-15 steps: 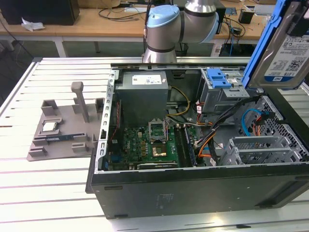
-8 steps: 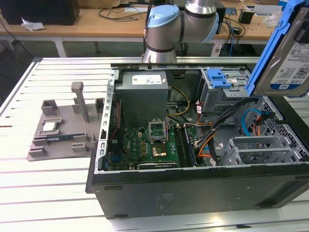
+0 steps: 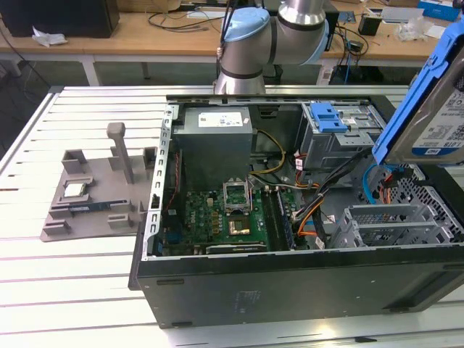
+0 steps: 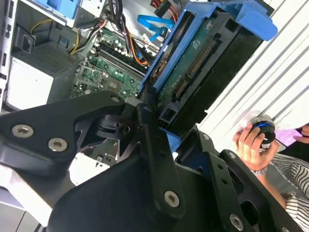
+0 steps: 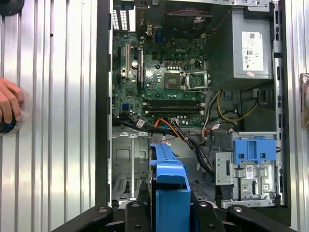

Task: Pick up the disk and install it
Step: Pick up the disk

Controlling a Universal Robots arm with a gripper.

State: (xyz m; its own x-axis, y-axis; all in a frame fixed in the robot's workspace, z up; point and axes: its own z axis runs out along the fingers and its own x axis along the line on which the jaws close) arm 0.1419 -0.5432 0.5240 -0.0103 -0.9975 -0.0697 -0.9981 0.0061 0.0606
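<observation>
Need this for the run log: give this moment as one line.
gripper: shut on disk | disk: raised, tilted above open computer case | installed: not yet | person's hand: beside case

Cables and a drive cage crowd the case beneath the disk.

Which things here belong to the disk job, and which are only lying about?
Job: the disk, gripped by the gripper; the open computer case.
Lying about: the grey stand with a small chip; the cluttered workbench behind.
</observation>
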